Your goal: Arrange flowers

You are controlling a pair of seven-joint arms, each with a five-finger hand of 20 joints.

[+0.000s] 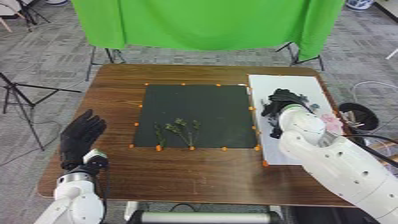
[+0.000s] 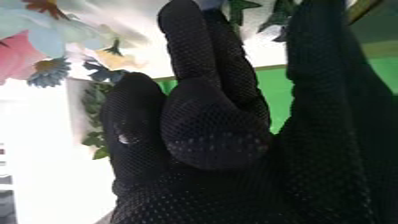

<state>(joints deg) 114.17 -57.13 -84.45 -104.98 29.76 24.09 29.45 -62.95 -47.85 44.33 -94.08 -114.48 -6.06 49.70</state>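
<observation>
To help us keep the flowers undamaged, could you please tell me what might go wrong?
The right hand is close to several flowers, so it might catch a neighbour. The pink flowers lie beside the right arm, which could nudge them off the white sheet. The green sprigs lie close together, so a new placement could disturb them.

Bright green curtain [image 1: 209,25]; dark green mat [image 1: 182,112]; pink flower [image 1: 331,122]; brown table [image 1: 169,175].
</observation>
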